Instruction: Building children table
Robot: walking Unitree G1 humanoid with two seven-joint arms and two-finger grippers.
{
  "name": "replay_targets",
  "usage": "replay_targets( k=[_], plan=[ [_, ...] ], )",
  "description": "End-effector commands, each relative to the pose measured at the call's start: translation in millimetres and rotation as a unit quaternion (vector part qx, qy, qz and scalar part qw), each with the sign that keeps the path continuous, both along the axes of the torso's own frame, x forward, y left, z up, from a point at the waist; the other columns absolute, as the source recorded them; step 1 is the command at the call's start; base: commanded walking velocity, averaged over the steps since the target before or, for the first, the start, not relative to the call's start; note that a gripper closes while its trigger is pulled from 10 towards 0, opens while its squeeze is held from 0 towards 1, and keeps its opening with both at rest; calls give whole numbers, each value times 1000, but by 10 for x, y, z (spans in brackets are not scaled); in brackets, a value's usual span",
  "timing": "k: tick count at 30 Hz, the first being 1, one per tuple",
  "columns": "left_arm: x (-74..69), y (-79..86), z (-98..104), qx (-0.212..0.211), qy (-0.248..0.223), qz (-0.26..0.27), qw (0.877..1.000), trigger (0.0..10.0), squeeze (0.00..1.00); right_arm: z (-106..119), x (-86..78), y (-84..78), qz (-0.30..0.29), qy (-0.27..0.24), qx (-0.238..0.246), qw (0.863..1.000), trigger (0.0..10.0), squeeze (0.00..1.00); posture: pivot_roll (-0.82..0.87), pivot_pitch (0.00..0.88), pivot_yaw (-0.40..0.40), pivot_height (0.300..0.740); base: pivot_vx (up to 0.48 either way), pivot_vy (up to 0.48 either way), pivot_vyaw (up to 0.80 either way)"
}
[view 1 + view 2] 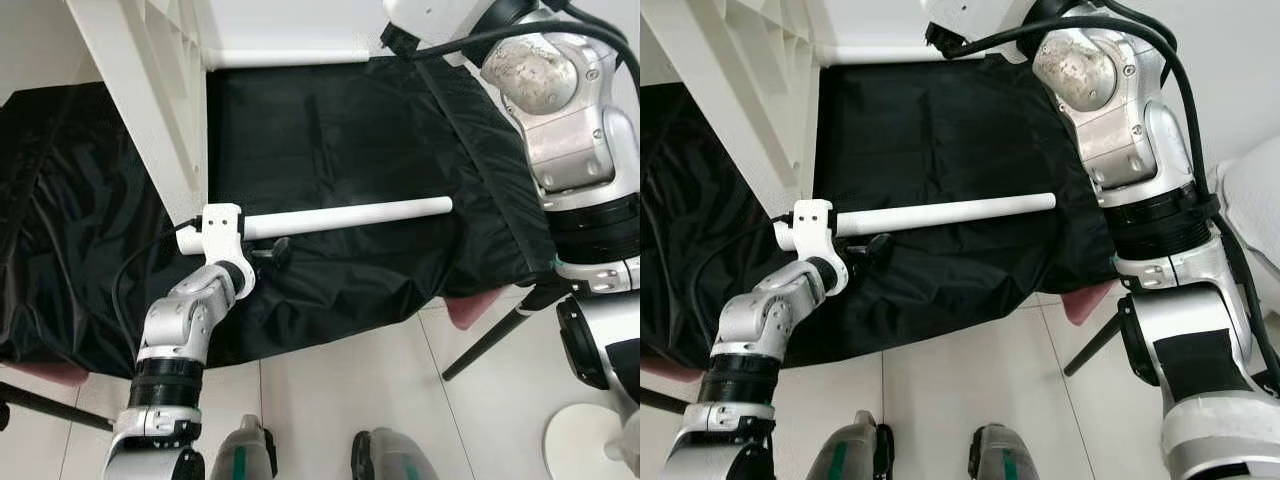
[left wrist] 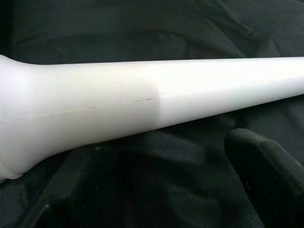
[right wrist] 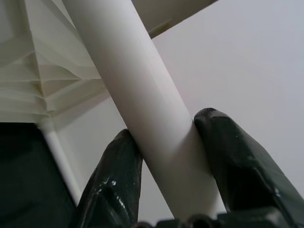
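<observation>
A white table leg [image 1: 345,217] lies across the black cloth [image 1: 330,130], its thick end toward my left wrist. My left gripper [image 2: 166,148] is open just beside this leg [image 2: 152,102]; its two black fingers [image 2: 268,175] rest on the cloth, and the leg is not between them. The white tabletop [image 1: 150,80] stands on edge at the back left, ribbed underside showing. My right arm [image 1: 560,110] reaches up past the top of the eye views. My right gripper [image 3: 166,128] is shut on a second white leg [image 3: 137,90] next to the ribbed underside [image 3: 42,80].
The black cloth covers a low surface whose front edge is near my feet [image 1: 380,455]. White tiled floor [image 1: 330,390] lies in front. A black stand leg [image 1: 490,340] slants at the right, with a white round base [image 1: 585,440] at the bottom right.
</observation>
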State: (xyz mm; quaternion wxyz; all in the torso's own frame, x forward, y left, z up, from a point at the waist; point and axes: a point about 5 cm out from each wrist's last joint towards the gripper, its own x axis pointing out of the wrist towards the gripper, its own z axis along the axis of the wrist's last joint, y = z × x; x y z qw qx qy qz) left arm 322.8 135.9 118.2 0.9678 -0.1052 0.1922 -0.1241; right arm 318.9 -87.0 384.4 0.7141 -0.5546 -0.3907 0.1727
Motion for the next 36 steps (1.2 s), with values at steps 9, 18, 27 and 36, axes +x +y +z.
replay_targets(
  k=[9, 18, 27, 36],
  plan=[
    [125, 1132, 428, 173, -32, 258, 950, 10000, 0, 623, -254, -370, 43, -64, 141, 987, 0, 0, -75, 63, 102, 740, 0, 0, 0],
    [114, 1278, 978, 212, -101, 260, 937, 10000, 0, 764, -156, -586, 19, -54, 204, 977, 0, 0, -52, 55, 95, 740, 0, 0, 0],
    [137, 1180, 1252, 175, -131, 244, 945, 10000, 0, 803, -100, -632, 17, -58, 214, 975, 0, 0, -39, 44, 91, 740, 0, 0, 0],
    [13, 1203, 743, 204, -55, 199, 957, 10000, 1000, 740, -11, -563, 13, -47, 182, 982, 0, 0, -40, 57, 81, 740, 0, 0, 0]
  ],
)
